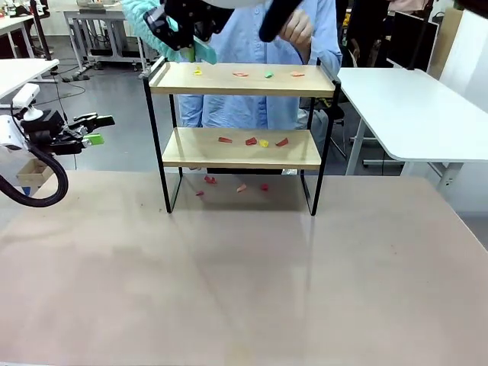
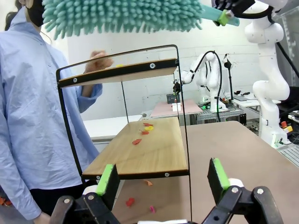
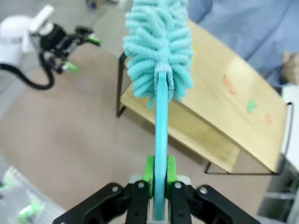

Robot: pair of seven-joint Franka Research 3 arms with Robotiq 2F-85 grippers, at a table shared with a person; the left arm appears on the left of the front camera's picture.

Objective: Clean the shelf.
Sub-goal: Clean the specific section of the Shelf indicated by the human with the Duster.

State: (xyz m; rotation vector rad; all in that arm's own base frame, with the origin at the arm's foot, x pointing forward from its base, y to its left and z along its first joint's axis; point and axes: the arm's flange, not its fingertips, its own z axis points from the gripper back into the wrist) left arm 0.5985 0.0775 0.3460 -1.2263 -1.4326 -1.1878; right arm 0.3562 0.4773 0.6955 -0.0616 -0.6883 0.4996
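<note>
The wide beige tabletop [image 1: 229, 290] carries the small two-tier shelf of light wooden boards in a thin black metal frame [image 1: 242, 80]. It stands toward the far edge, and a person in a light blue shirt [image 1: 244, 38] is just behind it. My right gripper [image 3: 159, 171] is clenched on the teal handle of a fluffy teal microfibre duster [image 3: 159, 51], whose head hovers above the top board's left end. My left gripper [image 2: 162, 177] is released, jaws wide, holding nothing, off to the shelf's left. Small red, orange, yellow and green scraps [image 1: 252, 141] lie on both boards and on the table beneath.

As I judge it, pressing sideways could shove or tip the light frame. A hard sweep could fling scraps down a tier or brush the person's hand [image 1: 296, 30] near the top rail.
</note>
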